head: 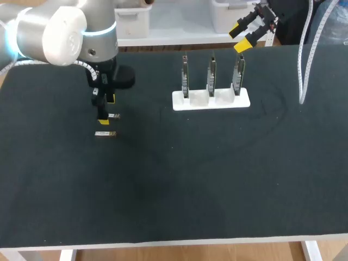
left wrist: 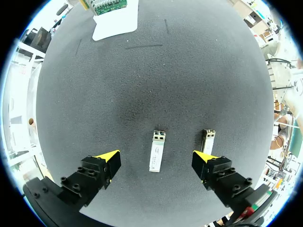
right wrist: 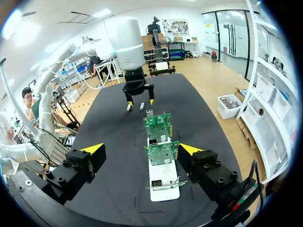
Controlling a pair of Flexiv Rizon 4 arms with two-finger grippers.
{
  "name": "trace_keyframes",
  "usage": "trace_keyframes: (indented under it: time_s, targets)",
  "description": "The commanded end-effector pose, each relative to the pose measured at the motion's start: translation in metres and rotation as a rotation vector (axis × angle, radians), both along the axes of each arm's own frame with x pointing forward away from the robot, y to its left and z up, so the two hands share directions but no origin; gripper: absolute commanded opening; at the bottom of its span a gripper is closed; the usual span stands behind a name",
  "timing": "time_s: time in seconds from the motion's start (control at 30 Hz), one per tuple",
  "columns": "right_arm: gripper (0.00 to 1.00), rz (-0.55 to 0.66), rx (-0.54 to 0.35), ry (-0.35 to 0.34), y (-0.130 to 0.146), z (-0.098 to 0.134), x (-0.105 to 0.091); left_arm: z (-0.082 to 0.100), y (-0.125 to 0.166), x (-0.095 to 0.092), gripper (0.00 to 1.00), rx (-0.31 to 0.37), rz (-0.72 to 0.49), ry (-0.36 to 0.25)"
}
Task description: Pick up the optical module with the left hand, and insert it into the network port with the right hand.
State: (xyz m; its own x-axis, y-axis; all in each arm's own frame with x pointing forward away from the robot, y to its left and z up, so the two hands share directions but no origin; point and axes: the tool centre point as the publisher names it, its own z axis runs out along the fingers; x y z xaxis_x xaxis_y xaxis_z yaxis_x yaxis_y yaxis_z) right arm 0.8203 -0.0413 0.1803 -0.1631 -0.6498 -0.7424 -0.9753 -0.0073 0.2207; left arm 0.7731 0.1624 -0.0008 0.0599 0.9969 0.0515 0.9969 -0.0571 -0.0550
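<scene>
Left wrist | optical module [left wrist: 157, 150] between left end effector [left wrist: 156, 159] tips (apparently untouched)

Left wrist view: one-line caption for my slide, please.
Open left gripper above the black table, one optical module between its fingers, a second module beside one fingertip.

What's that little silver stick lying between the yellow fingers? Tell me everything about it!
It is an optical module: a small, slim, silvery metal block with a pale label along its top and a darker, boxy end pointing away from the left gripper. It lies flat on the black table, between the open fingers, touching neither. A second module lies beside it, apart.
</scene>
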Motion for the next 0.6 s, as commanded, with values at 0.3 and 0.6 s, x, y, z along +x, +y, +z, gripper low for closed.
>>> trace_keyframes:
  time_s: [0.3,0.6]
  targets:
    - [1.0,0.131,0.025,0.115,0.0001,0.0009,0.0083,0.0,0.0005,-0.0014,1.0,-0.001,-0.001,-0.004]
    - [1.0,0.131,0.025,0.115,0.0001,0.0009,0.0083,-0.0065,0.0015,-0.0065,1.0,-0.012,-0.028,-0.026]
